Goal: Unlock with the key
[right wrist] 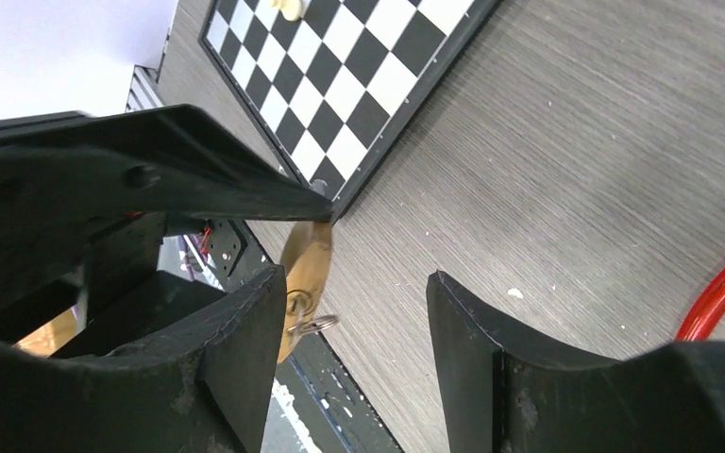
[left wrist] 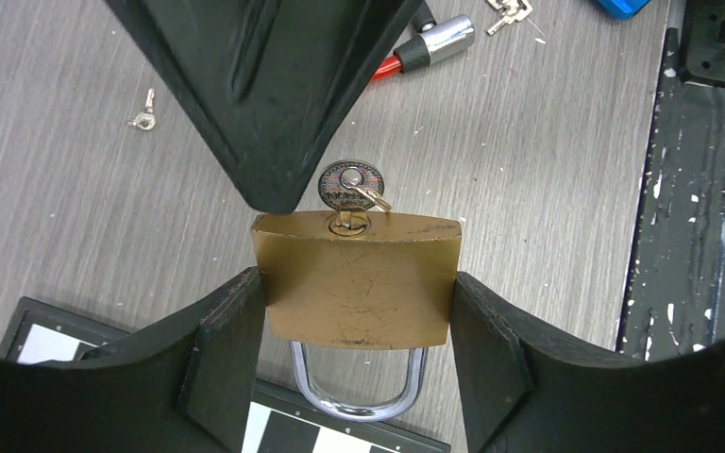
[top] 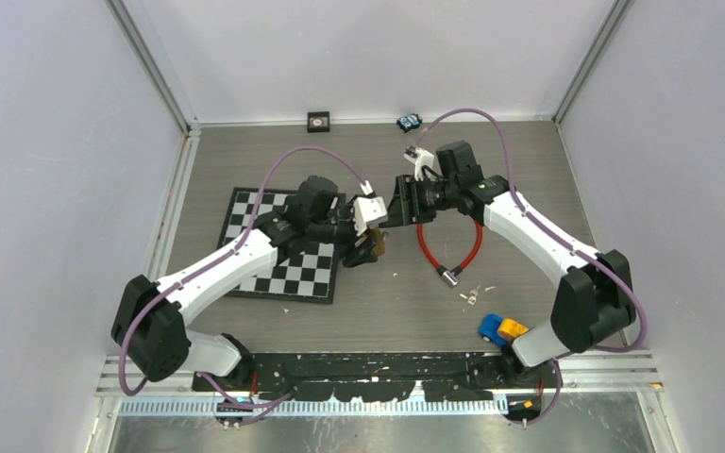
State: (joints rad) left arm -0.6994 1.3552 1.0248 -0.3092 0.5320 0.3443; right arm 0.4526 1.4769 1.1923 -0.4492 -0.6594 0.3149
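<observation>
Brass padlock (left wrist: pixel 357 278); key (left wrist: pixel 349 186), wrist views only

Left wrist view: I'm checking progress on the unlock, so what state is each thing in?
Left gripper, shut on the padlock.
Key, in the keyhole, not gripped.
Shackle, both legs in the body, seemingly closed.
Right gripper, open, holding nothing.

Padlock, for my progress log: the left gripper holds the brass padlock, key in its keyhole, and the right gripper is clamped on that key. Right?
Not quite: the right wrist view shows the right gripper open, off the key. The left gripper does hold the brass padlock, key in its keyhole.
</observation>
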